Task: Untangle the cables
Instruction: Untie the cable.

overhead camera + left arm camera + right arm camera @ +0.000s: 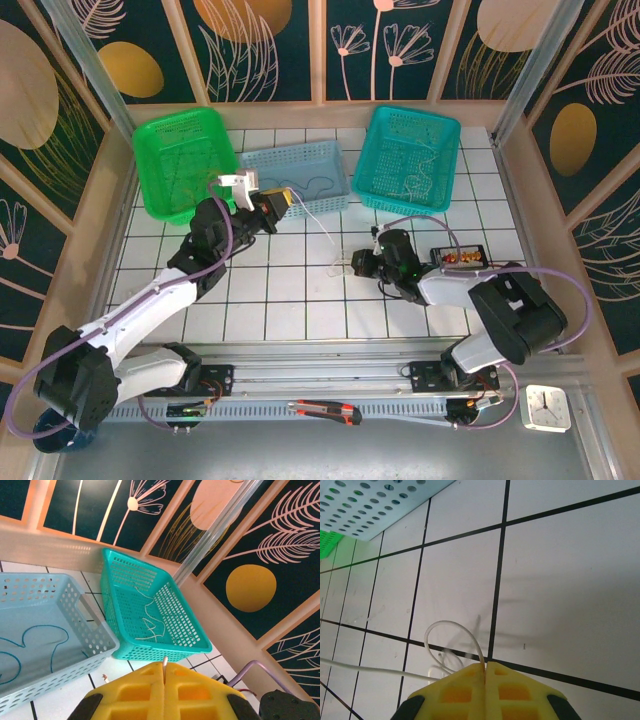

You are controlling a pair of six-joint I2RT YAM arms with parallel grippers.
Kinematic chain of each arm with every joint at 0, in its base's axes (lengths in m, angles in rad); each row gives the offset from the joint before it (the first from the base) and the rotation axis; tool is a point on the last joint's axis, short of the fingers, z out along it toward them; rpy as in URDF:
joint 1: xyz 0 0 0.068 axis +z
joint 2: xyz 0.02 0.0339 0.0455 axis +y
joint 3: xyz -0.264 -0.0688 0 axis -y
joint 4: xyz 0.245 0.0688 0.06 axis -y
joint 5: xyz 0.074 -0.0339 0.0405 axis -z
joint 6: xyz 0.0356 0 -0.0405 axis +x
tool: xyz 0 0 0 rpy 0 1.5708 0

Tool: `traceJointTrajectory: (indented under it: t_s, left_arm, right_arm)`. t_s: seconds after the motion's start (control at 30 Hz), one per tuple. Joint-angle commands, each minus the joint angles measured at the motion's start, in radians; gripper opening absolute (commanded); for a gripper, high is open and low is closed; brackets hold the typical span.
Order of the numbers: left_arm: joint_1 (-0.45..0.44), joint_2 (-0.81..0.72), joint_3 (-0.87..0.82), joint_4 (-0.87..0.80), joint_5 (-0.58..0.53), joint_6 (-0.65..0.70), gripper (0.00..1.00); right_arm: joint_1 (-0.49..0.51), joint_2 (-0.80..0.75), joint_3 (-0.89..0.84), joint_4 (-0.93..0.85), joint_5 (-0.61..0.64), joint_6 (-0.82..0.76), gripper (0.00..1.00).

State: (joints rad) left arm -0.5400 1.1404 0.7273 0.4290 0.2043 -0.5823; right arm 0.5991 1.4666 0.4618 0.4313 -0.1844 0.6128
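A white cable (318,222) is stretched over the tiles between my two grippers. My left gripper (283,203) hangs in front of the pale blue basket (330,205), shut on one end of it; the tip pokes out between the yellow fingers (135,690). My right gripper (352,266) is low over the tiles, shut on a small loop of the white cable (445,630), with more loose loops beside it. A dark cable (30,640) lies in the blue basket (75,610). A pale yellowish cable (150,625) lies in the teal basket (150,652).
A green basket (145,170) stands at the back left and the teal basket (410,112) at the back right. A small black tray (460,257) with red and yellow things in it sits just behind my right forearm. A small clock (547,407) and a red-black tool (325,409) lie by the near rail.
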Motion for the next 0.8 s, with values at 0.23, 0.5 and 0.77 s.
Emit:
traceJointTrajectory:
  t_s: [0.23,0.5,0.77]
  left_arm:
    - [0.011,-0.016,0.109,-0.015,0.036,0.014,0.00]
    - [0.011,-0.011,0.139,-0.024,0.062,0.007,0.00]
    - [0.011,-0.007,0.177,-0.026,0.103,-0.017,0.00]
  right_arm:
    - [0.014,0.044,0.027,-0.017,0.006,-0.001,0.03]
    - [0.014,0.041,0.037,-0.036,0.013,-0.003,0.23]
    - [0.014,0.013,0.042,-0.057,0.013,-0.010,0.38]
